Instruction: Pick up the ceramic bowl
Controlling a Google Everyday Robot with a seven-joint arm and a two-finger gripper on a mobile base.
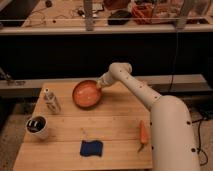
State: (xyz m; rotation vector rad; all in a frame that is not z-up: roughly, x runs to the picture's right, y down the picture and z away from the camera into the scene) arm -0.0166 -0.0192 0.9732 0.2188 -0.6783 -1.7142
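Observation:
The ceramic bowl (86, 94) is orange-red and round. It sits at the back middle of the wooden table (115, 125), tilted with its inside facing the camera. My gripper (100, 85) is at the bowl's right rim, at the end of the white arm that reaches in from the right. It looks closed on the rim. The fingertips are partly hidden by the bowl's edge.
A small clear bottle (51, 101) stands left of the bowl. A white cup (37, 126) with dark contents is at the front left. A blue sponge (91, 148) lies at the front middle and an orange carrot (143, 134) at the right. A dark shelf runs behind the table.

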